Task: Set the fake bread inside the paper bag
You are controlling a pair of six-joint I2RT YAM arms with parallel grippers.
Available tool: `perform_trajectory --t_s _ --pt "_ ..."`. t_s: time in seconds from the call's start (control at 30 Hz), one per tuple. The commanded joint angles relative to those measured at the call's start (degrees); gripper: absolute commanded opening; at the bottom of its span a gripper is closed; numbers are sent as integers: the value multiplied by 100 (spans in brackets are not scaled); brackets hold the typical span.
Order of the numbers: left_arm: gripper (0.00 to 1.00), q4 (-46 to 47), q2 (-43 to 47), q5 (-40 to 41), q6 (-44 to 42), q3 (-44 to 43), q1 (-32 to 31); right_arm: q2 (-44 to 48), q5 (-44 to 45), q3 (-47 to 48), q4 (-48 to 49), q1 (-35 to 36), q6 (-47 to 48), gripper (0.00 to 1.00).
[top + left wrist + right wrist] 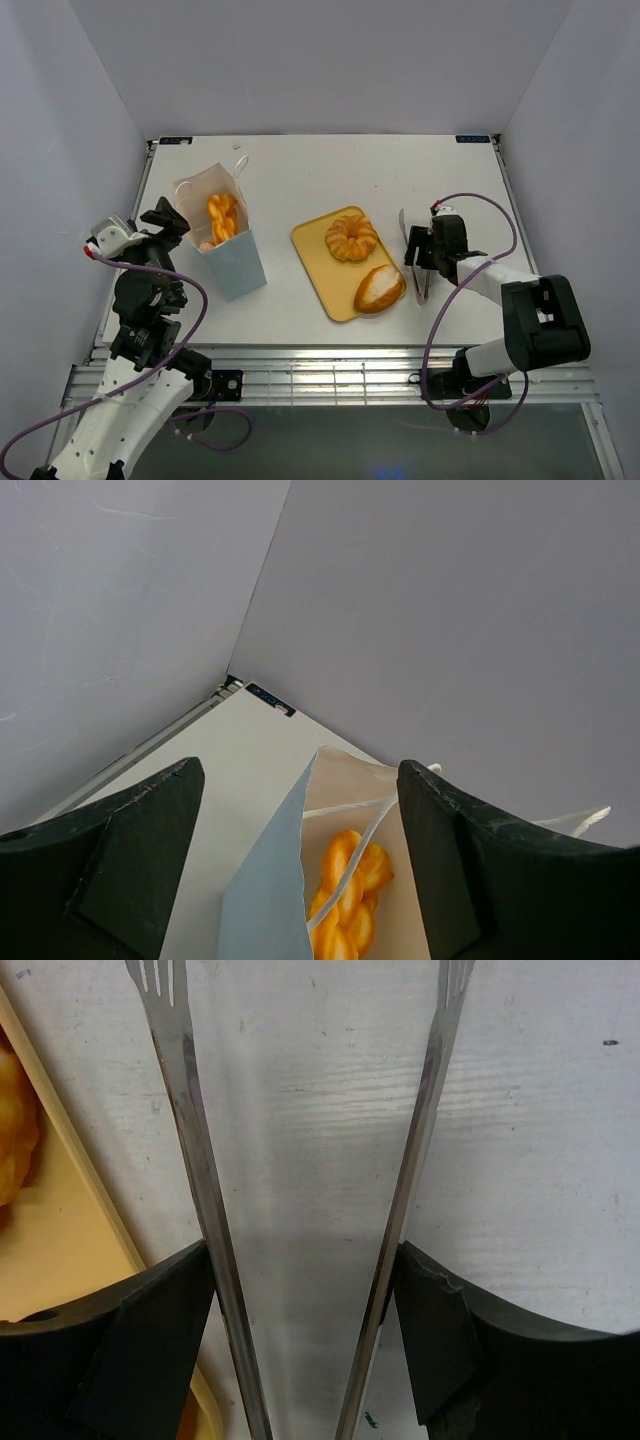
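Glossy orange bread: I see a braided twist [221,219] standing lengthwise inside the boxy paper bag [232,262], a ring doughnut [351,238] and an oval roll [379,288] on the flat yellow tray [316,266]. My left gripper [172,222] gapes empty beside the bag's rim. My right gripper [421,262] clasps thin steel tongs [310,1210] just off the tray's edge, with bare table beyond.

No readable text anywhere; small dark corner labels [474,138] on the table illegible.

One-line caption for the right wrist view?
Right gripper fingers bracket splayed metal tongs over the white table, beside the yellow tray.
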State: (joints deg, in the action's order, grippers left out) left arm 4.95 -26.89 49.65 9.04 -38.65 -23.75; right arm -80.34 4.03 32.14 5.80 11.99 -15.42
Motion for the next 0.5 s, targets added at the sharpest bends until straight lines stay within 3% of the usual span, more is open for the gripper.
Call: perform_trajectory --t_s 0.0,0.47 --pt "88 -56 9 -113 10 -186 -25 -254 501 292 -509 242 197 76" --pt "88 -20 44 -113 -34 -160 -33 -870 1047 802 -1151 603 320 82"
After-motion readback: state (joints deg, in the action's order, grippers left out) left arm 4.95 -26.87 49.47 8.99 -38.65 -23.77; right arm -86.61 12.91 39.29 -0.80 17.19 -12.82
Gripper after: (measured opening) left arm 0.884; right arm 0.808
